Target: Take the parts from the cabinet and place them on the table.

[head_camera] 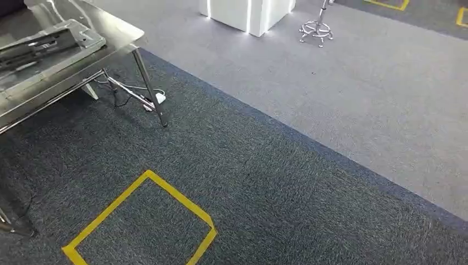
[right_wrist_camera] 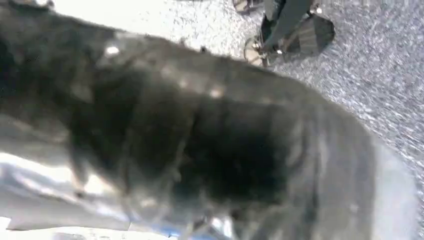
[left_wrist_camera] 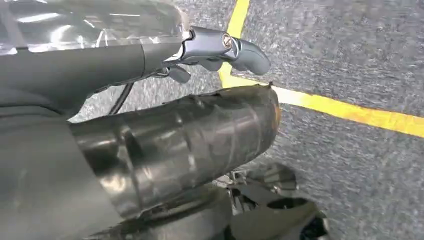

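A stainless steel table (head_camera: pixel 118 41) stands at the upper left of the head view. Flat metal parts (head_camera: pixel 47 41) lie on its top. In the left wrist view my left hand (left_wrist_camera: pixel 210 90) hangs over the dark carpet, above a yellow tape line (left_wrist_camera: pixel 345 111). Its thick grey thumb (left_wrist_camera: pixel 200 135) and a dark straight finger (left_wrist_camera: pixel 225 50) are apart, with nothing between them. In the right wrist view a blurred grey mass of my right hand (right_wrist_camera: pixel 210 145) is close to the camera. How its fingers lie cannot be told.
A yellow tape square (head_camera: pixel 146 179) marks the dark carpet in front of me. Cables and a white plug (head_camera: pixel 159 98) lie by the table leg (head_camera: pixel 150 88). A lit white pedestal (head_camera: pixel 248 14) and a chrome stool base (head_camera: pixel 316 30) stand far off on lighter carpet.
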`<state>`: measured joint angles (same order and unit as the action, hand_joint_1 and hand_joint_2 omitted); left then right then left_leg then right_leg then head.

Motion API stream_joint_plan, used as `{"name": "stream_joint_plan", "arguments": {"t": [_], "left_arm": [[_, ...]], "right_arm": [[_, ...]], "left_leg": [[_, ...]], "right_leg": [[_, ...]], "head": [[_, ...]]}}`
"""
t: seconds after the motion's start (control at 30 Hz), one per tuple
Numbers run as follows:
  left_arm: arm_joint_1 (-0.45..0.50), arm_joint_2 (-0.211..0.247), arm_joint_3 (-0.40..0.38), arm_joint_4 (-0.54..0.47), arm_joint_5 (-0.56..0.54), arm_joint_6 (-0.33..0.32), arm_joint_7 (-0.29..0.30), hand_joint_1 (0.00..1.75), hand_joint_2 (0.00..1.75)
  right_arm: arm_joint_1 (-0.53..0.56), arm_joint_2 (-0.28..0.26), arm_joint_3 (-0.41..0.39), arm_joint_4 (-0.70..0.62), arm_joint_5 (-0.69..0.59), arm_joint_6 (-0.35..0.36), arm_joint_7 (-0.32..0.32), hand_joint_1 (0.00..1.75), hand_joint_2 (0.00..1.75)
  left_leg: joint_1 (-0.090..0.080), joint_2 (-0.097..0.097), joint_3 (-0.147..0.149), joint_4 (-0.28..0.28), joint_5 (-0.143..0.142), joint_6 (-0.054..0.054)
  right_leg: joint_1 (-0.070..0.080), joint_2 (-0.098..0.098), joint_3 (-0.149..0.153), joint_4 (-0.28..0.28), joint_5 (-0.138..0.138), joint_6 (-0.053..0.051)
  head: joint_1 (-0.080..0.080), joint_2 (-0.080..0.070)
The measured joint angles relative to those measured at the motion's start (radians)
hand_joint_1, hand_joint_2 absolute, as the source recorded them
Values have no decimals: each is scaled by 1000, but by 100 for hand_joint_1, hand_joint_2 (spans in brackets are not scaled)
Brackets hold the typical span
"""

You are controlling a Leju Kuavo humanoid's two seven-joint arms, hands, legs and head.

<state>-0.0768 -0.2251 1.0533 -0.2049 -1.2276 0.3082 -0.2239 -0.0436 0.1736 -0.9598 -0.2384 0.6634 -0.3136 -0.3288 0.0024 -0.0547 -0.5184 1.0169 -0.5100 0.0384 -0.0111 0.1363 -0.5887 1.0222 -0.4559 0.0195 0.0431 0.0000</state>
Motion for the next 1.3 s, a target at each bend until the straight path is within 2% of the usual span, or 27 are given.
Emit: {"name": "stream_joint_plan", "arguments": {"t": [0.03, 0.07, 0.1, 0.17, 0.2, 0.23, 0.27, 0.33, 0.37, 0.4, 0.5, 0.53, 0.6, 0.67, 0.7, 0.73, 0.77, 0.83, 0.87, 0.9, 0.97, 1.03, 1.1, 1.13, 1.2, 1.23, 1.3], "left_arm": [[0, 0, 0, 0, 0, 0, 1, 0, 0], [1, 0, 0, 0, 0, -1, 0, 0, 0], [2, 0, 0, 0, 0, -1, 0, 0, 0], [6, 0, 1, 0, 0, -4, 0, 0, 0], [7, 0, 1, 0, 0, -4, 0, 0, 0], [6, 0, 1, 0, 0, -5, 0, 0, 0], [5, 0, 1, 0, 1, -6, 0, 0, 0], [3, 0, 1, 0, 1, -7, -1, 0, 0], [3, 0, 1, 0, 1, -8, -1, 0, 0], [2, 0, 1, 0, 3, -9, -1, 0, 0], [-2, 0, 2, 0, 8, -11, -1, 0, 0], [-3, 0, 3, 0, 9, -11, -1, 0, 0], [-2, 0, 3, 0, 10, -11, -1, 0, 0], [3, 0, 5, 0, 10, -11, 0, 0, 0], [5, 0, 5, 0, 10, -11, 1, 0, 0], [6, 0, 5, 0, 9, -11, 2, 0, 0], [6, 0, 5, 0, 9, -11, 2, 0, 0], [5, 1, 6, 0, 8, -11, 2, 0, 0], [5, 1, 6, 0, 8, -11, 2, 0, 0], [6, 1, 6, 0, 8, -11, 1, 0, 0], [1, 1, 7, 0, 8, -11, 0, 0, 0], [-2, 0, 8, 0, 10, -11, 0, 0, 0], [-1, 0, 8, 0, 10, -11, -1, 0, 0], [1, 0, 8, 0, 10, -11, -1, 0, 0], [6, 1, 10, 0, 10, -11, -1, 0, 0], [5, 1, 10, 0, 10, -11, 0, 0, 0], [3, 1, 11, 0, 10, -11, 0, 0, 0]], "right_arm": [[1, 0, 0, 0, 0, 0, 0, 0, 0], [0, 0, 0, 0, 1, 0, 0, 0, 0], [-1, 0, 0, 0, 1, 0, 0, 0, 0], [-4, 0, 0, 0, 1, 0, 0, 0, 0], [-4, 0, 0, 0, 2, 1, 0, 0, 0], [-3, 0, 0, 0, 3, 2, 0, 0, 0], [-1, 0, 0, 0, 4, 2, 0, 0, 0], [0, 0, 0, 0, 5, 2, 0, 0, 0], [-1, 0, 0, 0, 6, 2, 0, 0, 0], [-5, 0, 1, 0, 8, 3, 0, 0, 0], [-1, 0, 1, 0, 16, 3, 3, 0, 0], [-1, 0, 1, 0, 16, 3, 4, 0, 0], [-3, 0, 1, 0, 21, 7, 9, 0, 0], [-5, 2, 3, 0, 30, 14, 18, 0, 0], [-5, 3, 3, 0, 35, 18, 23, 0, 0], [-4, 3, 4, 0, 38, 20, 25, 0, 0], [-3, 3, 5, 0, 38, 21, 26, 0, 0], [-3, 6, 7, 0, 41, 25, 26, 0, 0], [-3, 9, 12, 0, 43, 29, 26, 0, 0], [-6, 9, 15, 1, 46, 34, 26, 0, 0], [-6, 11, 18, 1, 51, 36, 26, 0, 0], [1, 11, 19, 2, 55, 37, 26, 0, 0], [-1, 11, 20, 2, 56, 37, 26, 0, 0], [-4, 11, 21, 3, 56, 37, 26, 0, 0], [-6, 11, 21, 3, 57, 38, 26, 0, 0], [-5, 11, 22, 3, 58, 39, 27, 0, 0], [-3, 11, 24, 5, 59, 39, 33, 0, 0]], "left_leg": [[10, 14, 3, -15, 12, 11], [7, 27, 4, -21, 16, 18], [5, 40, 3, -21, 17, 23], [1, 73, 0, -21, 16, 25], [0, 89, -1, -21, 16, 25], [0, 102, -1, -20, 15, 24], [0, 113, 0, -20, 13, 22], [1, 135, 6, -17, 6, 15], [-1, 142, 8, -14, 2, 9], [-9, 150, 4, -8, -6, 0], [-7, 174, 21, -15, -8, -14], [-5, 174, 20, -10, -14, -22], [3, 89, -10, 64, -71, -30], [3, 67, -87, 228, -151, -33], [3, 64, -120, 295, -168, -34], [3, 64, -133, 313, -157, -33], [3, 63, -122, 281, -122, -31], [4, 46, -59, 128, -25, -24], [6, 10, -26, 45, 13, -20], [8, -30, -17, 11, 5, -18], [3, -12, -20, 12, 5, -13], [7, 6, -13, 0, 15, 3], [8, 34, -8, -14, 26, 20], [6, 49, -10, -14, 25, 23], [3, 80, -12, -13, 24, 23], [2, 94, -13, -13, 23, 24], [2, 118, -11, -12, 19, 21]], "right_leg": [[1, -18, 0, 9, -5, 1], [5, -75, -11, 31, -26, 3], [6, -107, -39, 89, -68, 6], [0, -122, -111, 243, -141, 15], [-4, -124, -135, 294, -153, 19], [-7, -127, -134, 295, -141, 22], [-10, -131, -111, 254, -111, 24], [-13, -160, -10, 75, -27, 24], [-10, -213, 23, 9, -23, 20], [-1, -218, 24, 2, -24, 9], [6, -186, 20, 3, -26, -6], [-3, -173, 24, -6, -19, -17], [-3, -156, 23, -9, -14, -27], [0, -133, 20, -8, -13, -32], [1, -119, 19, -7, -13, -32], [2, -105, 20, -6, -13, -32], [2, -90, 21, -5, -13, -32], [1, -62, 23, 0, -15, -30], [0, -49, 23, 2, -16, -27], [6, -37, 17, 11, -19, -21], [-1, -20, 9, 7, -13, -9], [1, -1, 7, 1, -6, 7], [2, -95, -13, 53, -51, 10], [1, -114, -47, 124, -93, 15], [-3, -124, -118, 271, -153, 23], [-5, -125, -131, 300, -152, 26], [-8, -134, -84, 215, -90, 29]], "head": [[1, 0], [2, 0], [4, 0], [4, 0], [4, 0], [3, 0], [5, 0], [4, 0], [5, 0], [3, 0], [2, 0], [1, 0], [0, 0], [0, 0], [0, 0], [0, 0], [0, 0], [0, 0], [0, 0], [0, 0], [1, 0], [1, 0], [4, 0], [3, 0], [3, 0], [3, 0], [3, 0]]}}
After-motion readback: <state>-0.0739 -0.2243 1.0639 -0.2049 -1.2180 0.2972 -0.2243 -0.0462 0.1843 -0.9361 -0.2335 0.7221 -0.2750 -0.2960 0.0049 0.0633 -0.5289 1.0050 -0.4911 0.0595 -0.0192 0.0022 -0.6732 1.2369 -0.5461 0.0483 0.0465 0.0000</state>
